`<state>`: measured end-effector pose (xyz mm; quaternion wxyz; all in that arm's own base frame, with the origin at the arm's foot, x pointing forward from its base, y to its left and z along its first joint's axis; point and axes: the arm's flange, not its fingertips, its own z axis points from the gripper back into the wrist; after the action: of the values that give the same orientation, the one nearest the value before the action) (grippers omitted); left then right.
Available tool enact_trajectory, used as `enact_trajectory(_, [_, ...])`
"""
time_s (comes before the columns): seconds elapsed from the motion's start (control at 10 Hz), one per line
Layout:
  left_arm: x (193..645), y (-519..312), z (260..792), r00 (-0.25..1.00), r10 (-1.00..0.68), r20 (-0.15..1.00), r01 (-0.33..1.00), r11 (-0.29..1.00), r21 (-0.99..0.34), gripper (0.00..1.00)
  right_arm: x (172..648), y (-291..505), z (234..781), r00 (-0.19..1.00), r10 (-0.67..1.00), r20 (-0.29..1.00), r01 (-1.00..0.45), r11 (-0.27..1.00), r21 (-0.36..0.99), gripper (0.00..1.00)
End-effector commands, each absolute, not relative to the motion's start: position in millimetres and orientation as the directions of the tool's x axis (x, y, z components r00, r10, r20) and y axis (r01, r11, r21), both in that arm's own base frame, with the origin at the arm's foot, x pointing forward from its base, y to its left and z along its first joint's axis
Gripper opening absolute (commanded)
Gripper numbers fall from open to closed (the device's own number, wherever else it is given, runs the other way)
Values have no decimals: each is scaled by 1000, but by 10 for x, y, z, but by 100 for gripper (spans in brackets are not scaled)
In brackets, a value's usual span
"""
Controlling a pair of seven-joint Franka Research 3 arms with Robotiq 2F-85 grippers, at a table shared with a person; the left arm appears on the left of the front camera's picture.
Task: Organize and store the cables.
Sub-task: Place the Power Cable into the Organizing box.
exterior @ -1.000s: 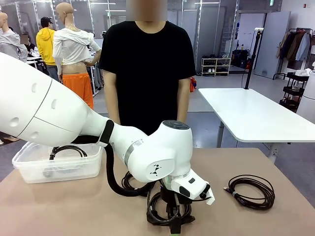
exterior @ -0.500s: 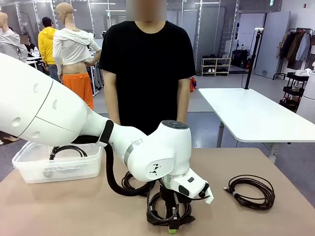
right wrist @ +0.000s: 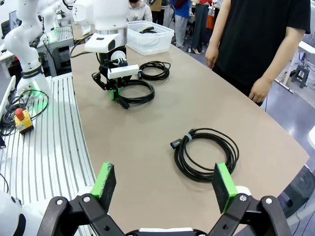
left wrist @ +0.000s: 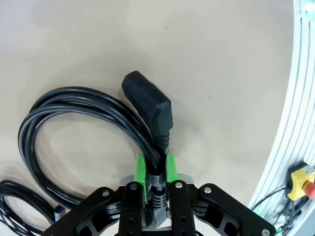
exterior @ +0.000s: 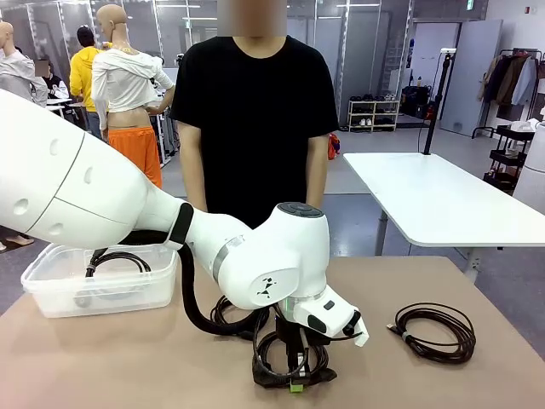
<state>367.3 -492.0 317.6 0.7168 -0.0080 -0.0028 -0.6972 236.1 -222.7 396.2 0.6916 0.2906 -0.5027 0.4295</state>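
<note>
A coiled black cable [exterior: 289,365] lies on the tan table [exterior: 128,366] near the front edge. My left gripper [exterior: 295,381] stands over it, pointing down. In the left wrist view the green pads [left wrist: 141,170] press on that cable [left wrist: 74,115] from both sides just behind its black plug [left wrist: 150,104], so my left gripper [left wrist: 156,170] is shut on it. A second coil [exterior: 228,313] lies just behind, and a third coil [exterior: 434,332] lies at the right. My right gripper [right wrist: 164,183] hovers open above the table, short of that third coil [right wrist: 206,153].
A clear plastic bin [exterior: 51,294] at the table's left holds a black cable [exterior: 119,258]. A person in a black shirt [exterior: 255,119] stands at the far edge, arms down. The left wrist view shows the table's edge and a red stop button [left wrist: 307,187] beyond it.
My left gripper's fingers have closed onto the front cable beside its plug, and the wrist has shifted slightly. The right gripper and the other coils have not moved.
</note>
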Motion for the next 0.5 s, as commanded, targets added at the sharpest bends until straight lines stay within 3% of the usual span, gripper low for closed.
enact_trajectory(0.0, [3605,-4820,3339,12,-999,49,1000,12,-12,0,2362,-2220,3974,106,299,948,-887,460,-46,100])
enact_trajectory(0.1, [3589,-4779,3489,-11,-990,137,1000,-14,-22,0,2362,-2220,3974,106,299,948,-887,460,-46,100])
enact_trajectory(0.4, [3455,-4528,4479,-107,-989,107,988,-94,121,0,2362,-2220,3974,106,299,948,-887,460,-46,100])
